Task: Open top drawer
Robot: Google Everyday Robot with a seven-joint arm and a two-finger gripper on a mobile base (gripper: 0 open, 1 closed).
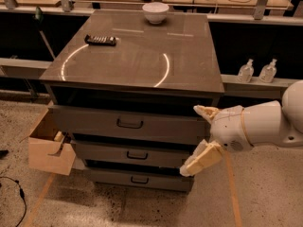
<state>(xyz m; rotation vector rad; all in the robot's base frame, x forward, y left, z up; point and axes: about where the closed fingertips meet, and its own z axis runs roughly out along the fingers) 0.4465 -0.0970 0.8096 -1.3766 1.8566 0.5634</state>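
The top drawer (94, 121) is the tallest grey front of three under the cabinet top, with a small dark bar handle (129, 124) at its centre. It looks pushed in, about flush with the two lower drawers (109, 154). My gripper (198, 138) is at the cabinet's right front corner, level with the top and middle drawers, to the right of the handle and not touching it. Its two cream fingers (204, 158) are spread apart, open and empty. The white arm reaches in from the right edge.
A white bowl (155, 11) and a dark remote (100, 40) lie on the cabinet top (142, 56). An open cardboard box (45, 148) sits on the floor at the cabinet's left. Two clear bottles (256, 71) stand on a ledge at right. A cable lies at bottom left.
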